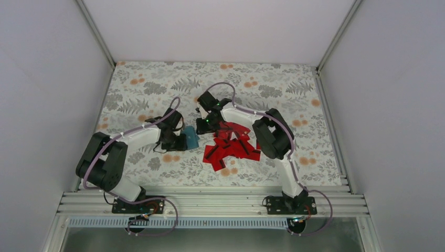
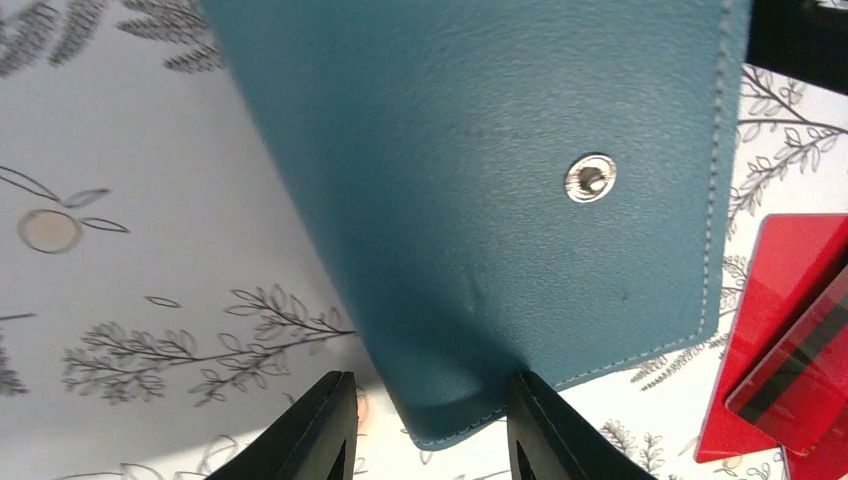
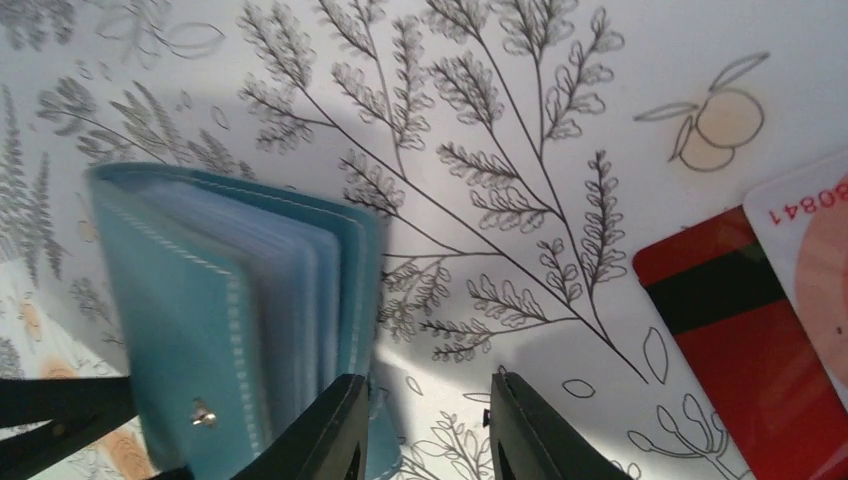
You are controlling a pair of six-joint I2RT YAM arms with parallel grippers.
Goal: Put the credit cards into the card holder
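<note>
Floral-print tabletop [image 1: 157,79], walled in by white panels. Card holder [image 1: 190,137] sits near the middle, just left of the pile of credit cards [image 1: 231,147], which lie loose and overlapping in a red heap, black stripes showing on several. Both arms reach inward to the holder from opposite sides. Left pincer [image 2: 430,378]: fingers partly apart, with the lower corner of the holder's teal cover [image 2: 480,200] lying in the gap. Both fingers sit close against its edges, but cannot tell whether they clamp it. A metal snap stud [image 2: 590,178] shows on the cover face. Red cards [image 2: 780,330] lie on the tabletop just past the cover's stitched edge in that view. Right pincer [image 3: 428,380]: fingers at a moderate gap, mostly printed tabletop visible between them, nothing clamped. One finger sits right at the holder's outer cover. From this side the holder [image 3: 200,300] lies on the tabletop, open, its clear inner sleeves fanned. No card visible in the sleeves. A black finger of the other arm shows against the holder's far cover. One red card [image 3: 740,350] lies flat nearby, stripe up, a pale printed card [image 3: 810,240] overlapping it.
</note>
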